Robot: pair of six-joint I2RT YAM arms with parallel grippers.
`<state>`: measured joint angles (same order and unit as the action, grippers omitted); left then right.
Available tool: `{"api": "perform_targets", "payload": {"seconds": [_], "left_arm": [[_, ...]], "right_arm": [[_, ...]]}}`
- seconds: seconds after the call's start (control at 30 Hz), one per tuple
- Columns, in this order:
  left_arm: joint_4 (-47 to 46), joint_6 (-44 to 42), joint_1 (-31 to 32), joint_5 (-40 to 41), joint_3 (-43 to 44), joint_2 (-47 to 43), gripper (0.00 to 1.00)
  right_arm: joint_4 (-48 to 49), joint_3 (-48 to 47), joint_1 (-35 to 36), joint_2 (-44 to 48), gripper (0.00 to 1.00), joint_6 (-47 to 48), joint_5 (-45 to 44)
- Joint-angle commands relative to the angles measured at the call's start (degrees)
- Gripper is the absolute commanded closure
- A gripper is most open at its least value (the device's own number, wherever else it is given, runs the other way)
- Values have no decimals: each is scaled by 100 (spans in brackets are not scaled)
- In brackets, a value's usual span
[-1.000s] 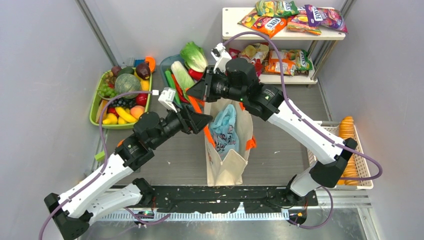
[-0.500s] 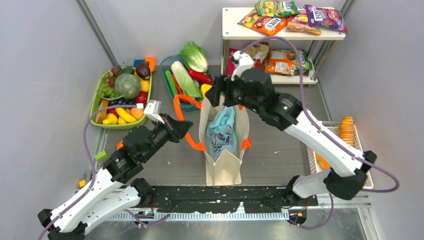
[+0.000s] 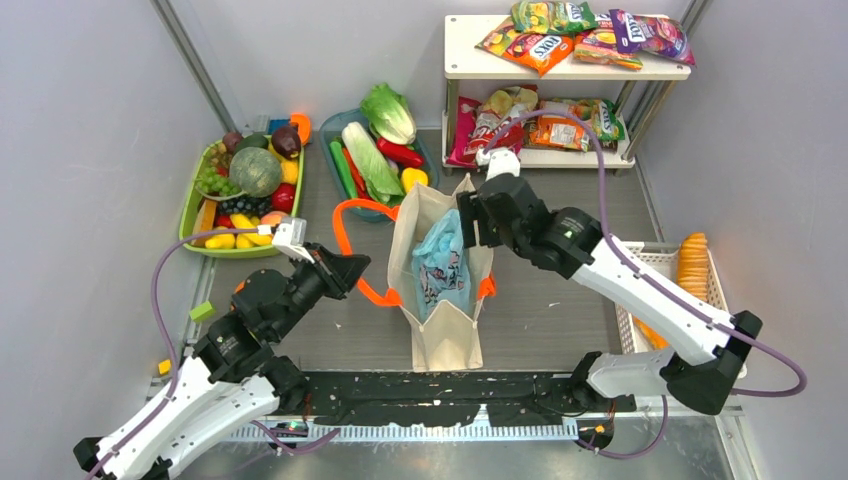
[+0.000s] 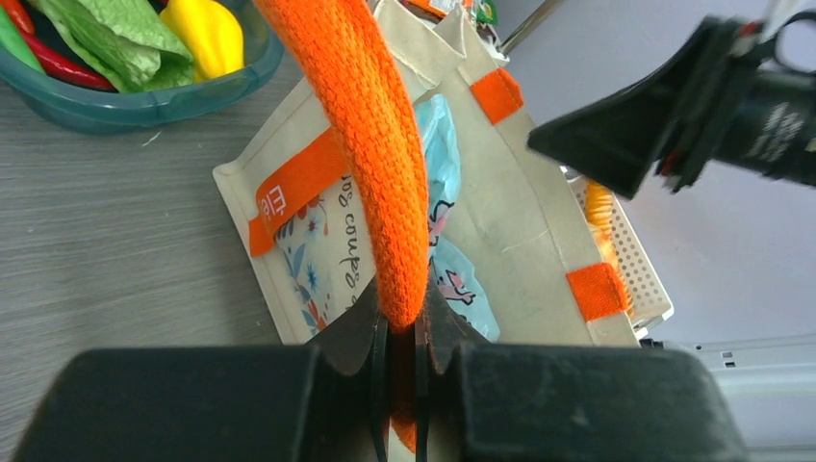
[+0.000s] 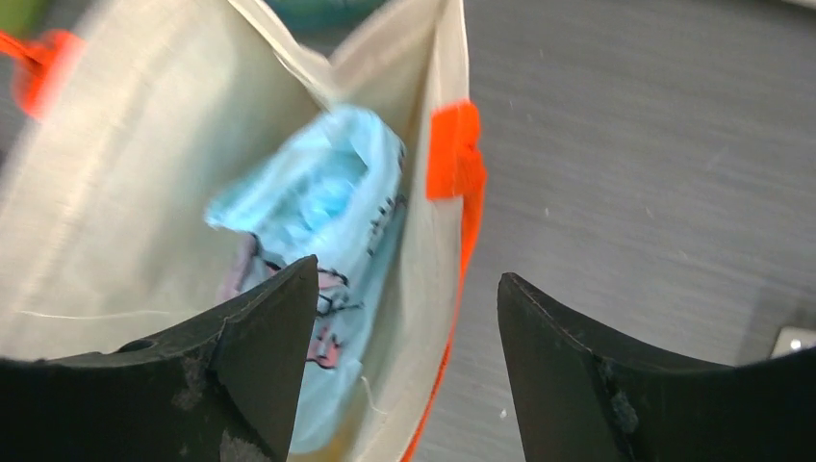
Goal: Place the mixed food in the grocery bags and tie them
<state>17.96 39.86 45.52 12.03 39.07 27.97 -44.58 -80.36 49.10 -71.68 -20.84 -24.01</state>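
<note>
A beige canvas tote (image 3: 447, 338) stands mid-table with a light-blue plastic bag (image 3: 443, 262) inside it. Its left orange handle (image 3: 345, 212) loops out to the left. My left gripper (image 3: 364, 269) is shut on that handle; the left wrist view shows the handle (image 4: 377, 144) pinched between the fingers of the gripper (image 4: 401, 313). My right gripper (image 3: 466, 218) hangs open over the tote's right rim, holding nothing. In the right wrist view it (image 5: 406, 289) straddles the tote wall (image 5: 428, 260), beside the blue bag (image 5: 327, 202). Snack packets (image 3: 580, 35) lie on the shelf; toy produce (image 3: 375, 150) fills a teal bowl.
A green tray (image 3: 190, 210) of toy fruit sits at the back left. The white shelf (image 3: 460, 60) stands at the back right. A white mesh basket (image 3: 650, 262) with stacked biscuits (image 3: 692, 262) is at the right edge. Grey walls close in both sides.
The left gripper shut on the orange handle and drew it left and nearer. The right gripper opened, let go and moved right over the tote's rim.
</note>
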Motion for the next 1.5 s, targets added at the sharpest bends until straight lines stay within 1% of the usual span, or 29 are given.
{"api": "perform_targets", "payload": {"seconds": [0.0, 0.13, 0.17, 0.2, 0.23, 0.27, 0.3, 0.33, 0.37, 0.4, 0.47, 0.5, 0.53, 0.6, 0.7, 0.8, 0.87, 0.97, 1.03, 1.17, 1.27, 1.37, 1.47], "left_arm": [[214, -46, -15, 97, -5, -88, 97], [431, -53, -13, 202, 13, -186, 86], [494, -61, -16, 262, 22, -213, 80], [582, -66, -13, 344, 31, -247, 70], [678, -70, -12, 454, 57, -275, 57], [825, -90, -9, 609, 106, -301, 44], [1006, -148, -11, 782, 209, -322, 34], [1219, -334, -11, 1095, 358, -338, 25], [1475, -512, -16, 1397, 537, -350, 19], [1751, -729, -14, 1659, 813, -365, 18], [2032, -1130, -17, 2060, 1203, -386, 16], [2048, -1309, -13, 2067, 1360, -387, 16], [1994, -1456, -11, 1908, 1479, -384, 16], [1766, -1546, -13, 1358, 1604, -317, 18], [1107, -1317, -9, 207, 1495, 25, 21], [425, -923, -7, -783, 1346, 582, 25], [331, -706, -8, -1095, 1498, 1064, 26], [424, -648, 26, -1583, 1918, 1781, 27], [486, -674, 86, -1699, 2183, 2137, 27], [482, -823, 291, -1677, 2602, 2628, 28], [513, -1085, 599, -1525, 2979, 3002, 32], [665, -1438, 1024, -1051, 3358, 3412, 33], [884, -1567, 1091, -650, 3605, 3868, 34]], "right_arm": [[-251, 360, -26, 38, 25, -185, -250], [-241, 854, -41, 174, 31, -370, -223], [-210, 1015, -41, 208, 33, -382, -204], [-184, 1085, -37, 282, 36, -396, -185], [-139, 1187, -36, 310, 42, -400, -142], [-117, 1228, -34, 389, 47, -402, -114], [-68, 1258, -39, 430, 54, -403, -54], [-37, 1263, -40, 500, 57, -386, -22], [3, 1262, -45, 570, 64, -381, 13], [20, 1245, -43, 604, 68, -370, 29], [61, 1208, -43, 681, 81, -342, 62], [100, 1203, -44, 728, 84, -324, 111], [145, 1182, -42, 740, 89, -311, 140], [205, 1143, -41, 786, 94, -295, 244], [307, 1094, -40, 848, 95, -252, 475], [408, 1075, -34, 869, 95, -236, 680], [447, 1084, -39, 879, 95, -238, 784], [485, 1118, -40, 906, 95, -266, 907], [505, 1138, -34, 910, 95, -289, 1002], [536, 1145, -43, 925, 95, -324, 1144], [568, 1138, -41, 960, 95, -333, 1180], [596, 1156, -36, 1010, 95, -349, 1153], [711, 1251, -39, 1146, 95, -424, 1074]]}}
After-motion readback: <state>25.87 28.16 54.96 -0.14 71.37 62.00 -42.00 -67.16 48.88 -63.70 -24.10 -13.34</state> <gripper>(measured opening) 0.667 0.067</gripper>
